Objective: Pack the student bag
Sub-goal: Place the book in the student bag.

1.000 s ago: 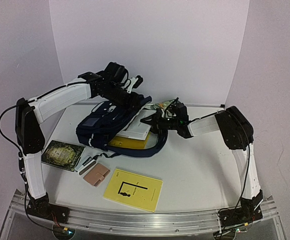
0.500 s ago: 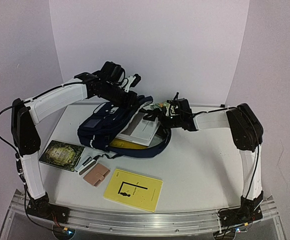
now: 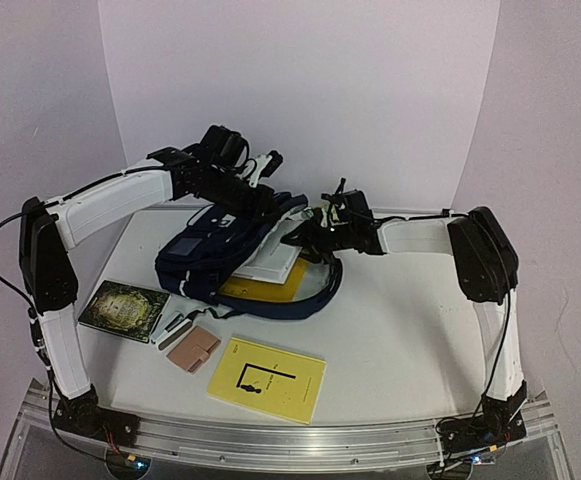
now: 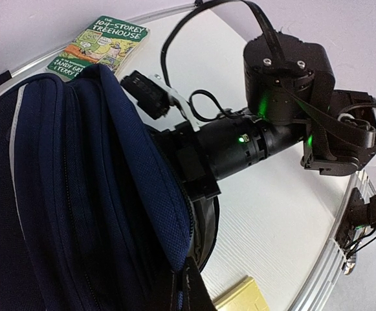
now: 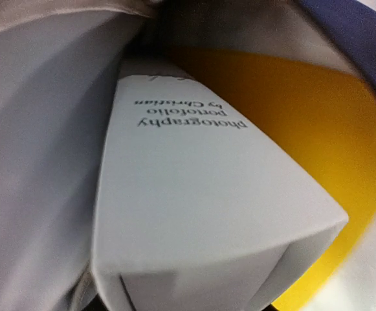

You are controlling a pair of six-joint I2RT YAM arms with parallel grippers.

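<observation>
Overhead, the white counter (image 3: 400,320) fills the floor of the shot, and the student bag (image 3: 205,250) lies on it just off centre toward 10 o'clock, mouth turned to 3 o'clock, black strap looping out at 5 o'clock

The left arm (image 3: 110,200) arches over from 9 o'clock and its tool (image 3: 258,195) sits at the bag's upper rim at 12 o'clock, jaws pinched tight on the navy fabric. Its own camera shows the bag (image 4: 77,194) as a raised flap with mesh lining, something the overhead view flattens

The right arm (image 3: 420,235) reaches in from 3 o'clock. The left wrist view catches its body (image 4: 239,146), green lights glowing, running in behind that flap. The right tool (image 3: 310,232) is at the bag's mouth against a white book (image 3: 275,262), and no view shows how wide its jaws stand, so I cannot tell

Only the right wrist camera reads that book (image 5: 194,194): "photography portfolio", upside down, lying over a yellow book (image 5: 291,110) inside pale lining. From above, the yellow one (image 3: 265,288) is an edge poking out at the bag's mouth

A second yellow book (image 3: 268,378) lies at 6 o'clock, and a dark ornate book (image 3: 125,308) at 8 o'clock

The Treehouse paperback (image 4: 100,45) behind the bag is readable only from the left wrist

Between the dark book and the front yellow one sits a tan wallet (image 3: 192,348), with a small grey item (image 3: 173,327) just beside it
</observation>
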